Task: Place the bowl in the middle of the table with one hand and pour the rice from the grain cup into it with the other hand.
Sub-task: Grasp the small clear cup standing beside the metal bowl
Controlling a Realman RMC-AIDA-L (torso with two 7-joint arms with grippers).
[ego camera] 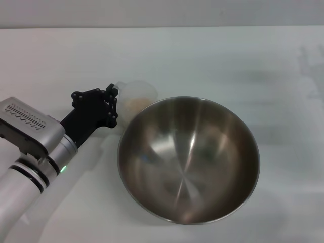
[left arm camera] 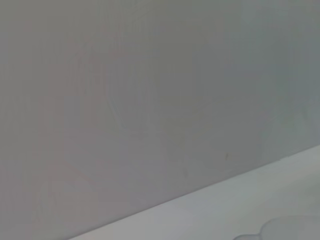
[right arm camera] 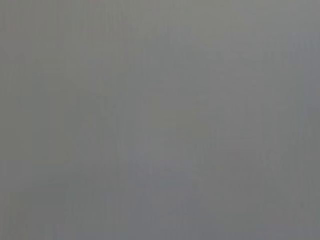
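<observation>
Head view: bowl (ego camera: 188, 159) sits mid-table (ego camera: 228, 61), ready for pouring; left gripper (ego camera: 112, 105) reaches the grain cup (ego camera: 135, 96) of rice (ego camera: 135, 105), jaws closed on it; right arm unseen.

A plain flat white counter (ego camera: 228, 55) fills nearly the whole head view, evenly lit, with faint soft shadows. Along its far edge runs a plain pale grey wall (ego camera: 162, 12), bare and unmarked, also filling the left wrist view.

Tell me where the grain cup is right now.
In the head view the grain cup stands on the table left of centre, just behind the bowl's far-left rim, with the left gripper at its side.
</observation>
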